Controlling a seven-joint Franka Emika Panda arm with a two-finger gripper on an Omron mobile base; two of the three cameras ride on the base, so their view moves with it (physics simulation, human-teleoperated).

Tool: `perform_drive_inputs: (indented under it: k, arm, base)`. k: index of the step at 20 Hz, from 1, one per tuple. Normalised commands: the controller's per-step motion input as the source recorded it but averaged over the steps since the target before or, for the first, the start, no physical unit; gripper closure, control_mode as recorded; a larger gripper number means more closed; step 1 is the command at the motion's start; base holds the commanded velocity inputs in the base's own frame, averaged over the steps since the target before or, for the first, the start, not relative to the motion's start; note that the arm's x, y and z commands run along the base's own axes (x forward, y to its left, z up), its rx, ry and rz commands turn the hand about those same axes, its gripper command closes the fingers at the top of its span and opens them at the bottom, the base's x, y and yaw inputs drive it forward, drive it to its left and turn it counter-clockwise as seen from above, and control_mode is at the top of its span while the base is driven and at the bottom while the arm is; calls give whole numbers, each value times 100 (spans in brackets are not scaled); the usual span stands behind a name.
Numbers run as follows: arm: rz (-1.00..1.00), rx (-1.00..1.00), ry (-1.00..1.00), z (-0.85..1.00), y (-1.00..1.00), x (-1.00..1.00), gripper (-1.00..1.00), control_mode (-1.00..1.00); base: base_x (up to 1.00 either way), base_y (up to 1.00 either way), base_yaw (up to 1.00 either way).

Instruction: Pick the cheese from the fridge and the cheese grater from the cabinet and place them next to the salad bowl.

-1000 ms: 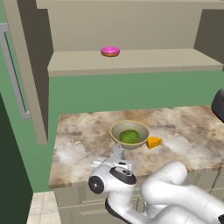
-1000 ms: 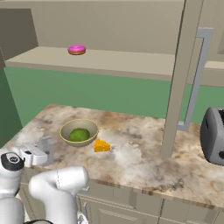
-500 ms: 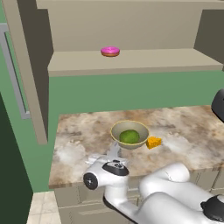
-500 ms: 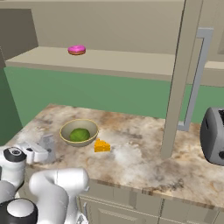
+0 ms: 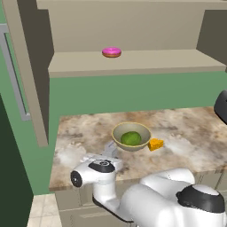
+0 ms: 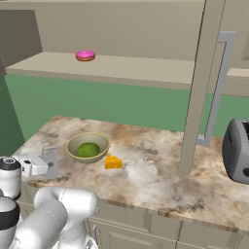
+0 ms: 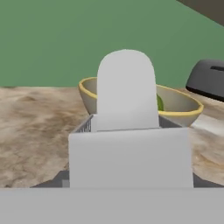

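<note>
In your left base view, the cheese grater [image 5: 111,150] stands on the counter [image 5: 186,128] just beside the salad bowl [image 5: 131,136], cheese [image 5: 155,144] on the bowl's other side. In the right base view the gripper [image 6: 46,164] is at the grater [image 6: 50,158]. In the hand view the grater [image 7: 129,148] is very near; whether the fingers clamp it, you cannot tell

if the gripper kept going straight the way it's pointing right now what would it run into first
Most likely the cheese grater, which stands right in front of the gripper on the counter; the frames don't show whether it is gripped. Straight behind the grater is the salad bowl. Depth between them is unclear.
</note>
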Motion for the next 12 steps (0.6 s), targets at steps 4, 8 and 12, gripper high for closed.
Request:
perform_drive_inputs:
  k: [4, 8, 12]
  arm:
    - [0, 0, -20, -31, 0, 0, 100, -100]
    - [0, 0, -15, -20, 0, 0, 100, -100]
    - [0, 1, -3, -1, 0, 1, 100, -100]
  base:
    - [0, 0, 0]
    - [0, 0, 0]
    - [0, 0, 0]
